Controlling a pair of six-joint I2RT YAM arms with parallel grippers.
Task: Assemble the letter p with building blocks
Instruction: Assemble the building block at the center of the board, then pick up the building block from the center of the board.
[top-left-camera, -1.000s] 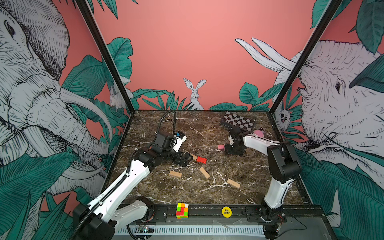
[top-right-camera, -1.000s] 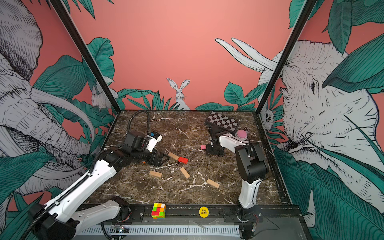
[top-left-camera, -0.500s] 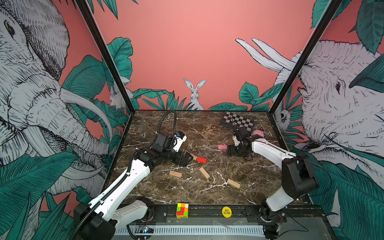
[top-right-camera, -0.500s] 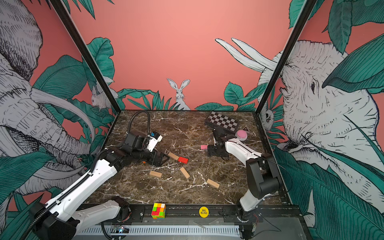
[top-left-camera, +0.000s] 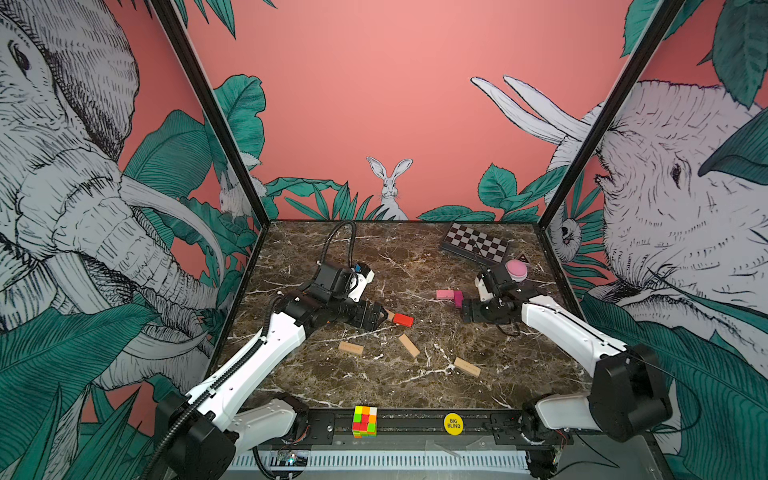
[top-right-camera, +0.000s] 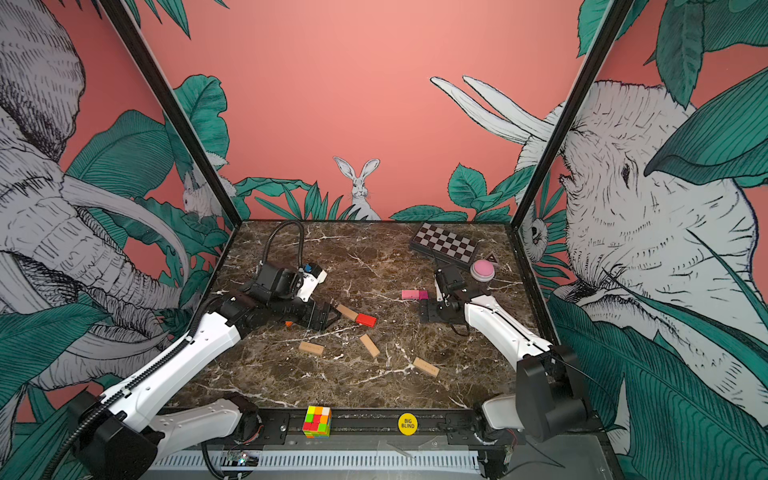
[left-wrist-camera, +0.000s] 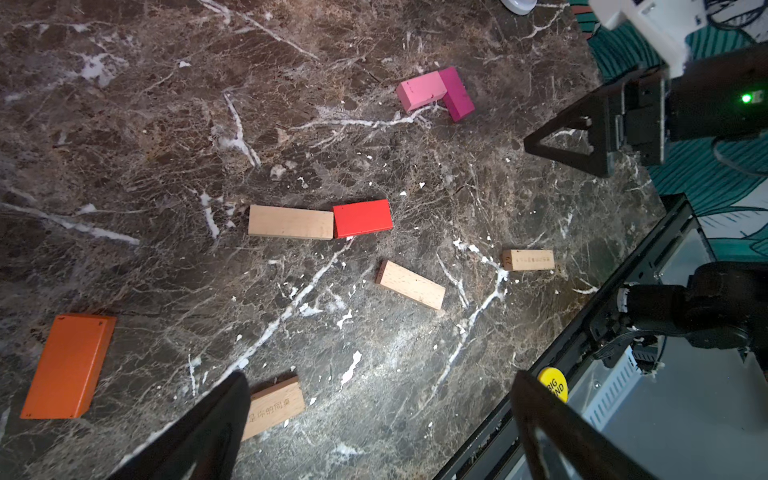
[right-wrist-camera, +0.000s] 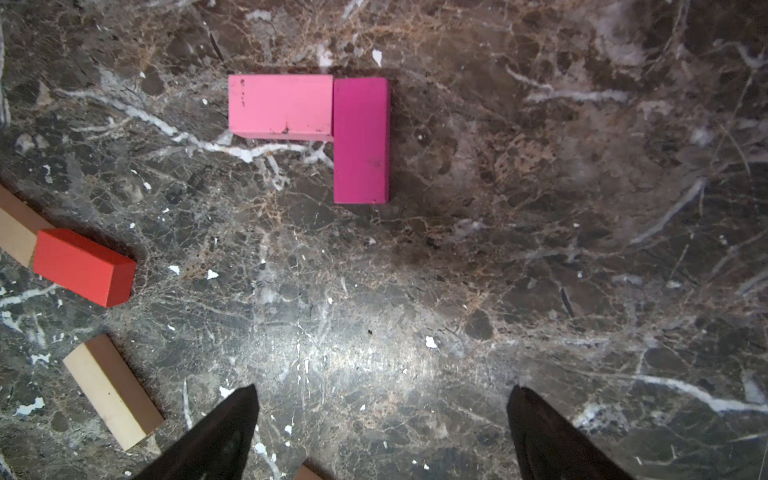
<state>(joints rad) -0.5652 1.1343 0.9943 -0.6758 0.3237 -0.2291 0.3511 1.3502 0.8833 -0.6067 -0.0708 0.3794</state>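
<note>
A pink block (right-wrist-camera: 280, 106) and a magenta block (right-wrist-camera: 360, 139) lie touching in an L on the marble; in a top view they sit at mid right (top-left-camera: 444, 294). My right gripper (right-wrist-camera: 382, 388) is open and empty, just right of them (top-left-camera: 467, 309). A red block (top-left-camera: 403, 319) lies end to end with a tan block (left-wrist-camera: 291, 222) at the centre. My left gripper (top-left-camera: 380, 318) is beside them, open and empty (left-wrist-camera: 378, 376). Three tan blocks (top-left-camera: 350, 348) (top-left-camera: 409, 345) (top-left-camera: 467, 366) lie nearer the front. An orange block (left-wrist-camera: 68, 365) lies under the left arm.
A checkered box (top-left-camera: 473, 245) and a pink round disc (top-left-camera: 516, 269) stand at the back right. A puzzle cube (top-left-camera: 365, 421) and a yellow disc (top-left-camera: 453, 423) sit on the black front rail. Walls close in three sides.
My right gripper has opened wide and drawn back from the pink and magenta blocks, its elbow swinging out to the right. The left arm has not moved.
</note>
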